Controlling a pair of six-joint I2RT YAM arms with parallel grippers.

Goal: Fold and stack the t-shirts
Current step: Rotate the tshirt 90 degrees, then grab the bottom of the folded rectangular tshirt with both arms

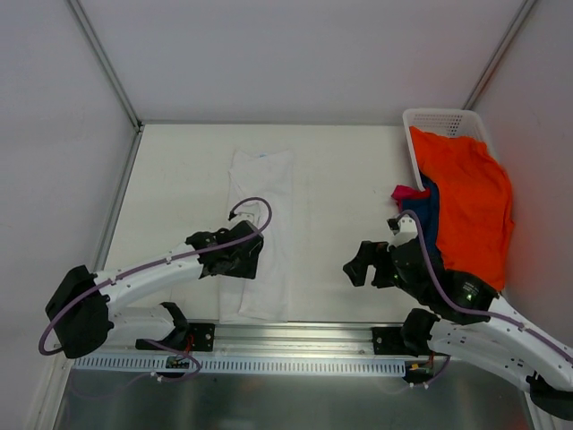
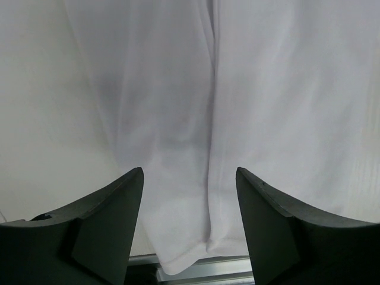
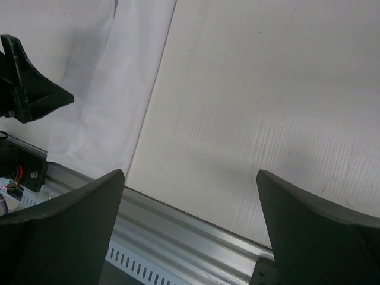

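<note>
Both my left gripper [image 2: 190, 172] and right gripper [image 3: 190, 173] gape empty; the left, hanging low, might drag the folded white t-shirt [image 1: 269, 179] askew

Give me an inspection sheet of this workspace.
Surface: white table, no spills seen.
Job's things: plain white cloth t-shirt folded into a long strip, centre-left; bright orange t-shirt, navy blue t-shirt, small magenta t-shirt heaped far right.
Clutter: white plastic lattice basket under that heap.
Grippers: left gripper open above the white strip; right gripper open over bare table.
Cables: purple cable along each arm.
Surroundings: white walls, aluminium rail at near edge.
</note>
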